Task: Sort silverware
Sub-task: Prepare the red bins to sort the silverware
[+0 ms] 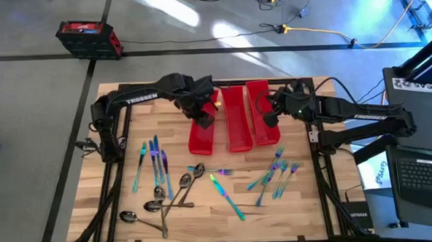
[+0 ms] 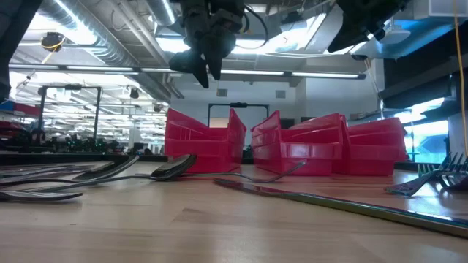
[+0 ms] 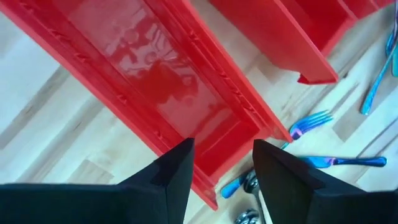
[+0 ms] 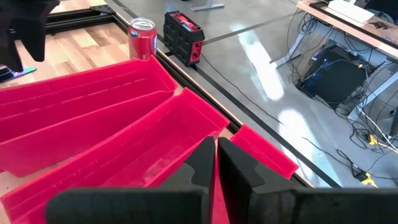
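Hovering over the leftmost red bin (image 1: 201, 136), left gripper (image 3: 222, 168) spread, grasping nothing; right gripper (image 4: 216, 163) clenched above the rightmost bin (image 1: 264, 126); silverware (image 1: 204, 181) strewn across the table (image 1: 206, 223).

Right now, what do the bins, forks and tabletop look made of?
Red bins: likely glossy moulded plastic, reflections on the floor. Forks: probably metal with an iridescent teal-purple finish. Tabletop: pale wood planks, visible grain, matte.

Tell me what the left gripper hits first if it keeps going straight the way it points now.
Most likely the floor of the leftmost red bin: the left gripper hangs open and empty above that bin's near end. Depth is unclear.
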Robot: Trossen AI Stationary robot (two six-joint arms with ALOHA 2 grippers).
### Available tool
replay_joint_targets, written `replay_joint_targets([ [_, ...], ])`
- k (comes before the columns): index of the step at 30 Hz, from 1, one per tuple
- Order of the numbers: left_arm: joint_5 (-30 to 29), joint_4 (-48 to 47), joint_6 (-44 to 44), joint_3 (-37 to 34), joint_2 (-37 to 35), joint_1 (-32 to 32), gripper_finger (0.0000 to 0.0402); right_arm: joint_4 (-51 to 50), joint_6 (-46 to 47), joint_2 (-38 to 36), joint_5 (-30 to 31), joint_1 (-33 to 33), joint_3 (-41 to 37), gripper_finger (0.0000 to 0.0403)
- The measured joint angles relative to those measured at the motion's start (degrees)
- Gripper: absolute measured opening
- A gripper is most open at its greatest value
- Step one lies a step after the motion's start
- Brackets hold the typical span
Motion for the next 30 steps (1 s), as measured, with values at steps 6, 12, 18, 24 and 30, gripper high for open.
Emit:
replay_joint_targets([
  [6, -4.5, -0.5, 6.9, 0.0, 0.0, -0.9, 0.0153, 0.0, 0.0, 0.0, 0.0, 0.0, 0.0, 0.0003],
  [12, -7.0, -2.1, 19.0, 0.0, 0.0, -1.2, 0.0153, 0.0, 0.0, 0.0, 0.0, 0.0, 0.0, 0.0003],
  [18, -12.1, -1.6, 24.5, 0.0, -0.4, -1.5, 0.0153, 0.0, 0.0, 0.0, 0.0, 0.0, 0.0, 0.0003],
  [24, -11.0, 10.1, 32.0, -0.1, -6.9, -4.7, 0.0153, 3.7, 0.0, 0.0, 0.0, 0.0, 0.0, 0.0003],
  [30, -11.8, 20.7, 33.8, -6.1, -15.6, -4.8, 0.0153, 3.7, 0.3, 0.0, -1.6, 0.0, 0.0, 0.0003],
])
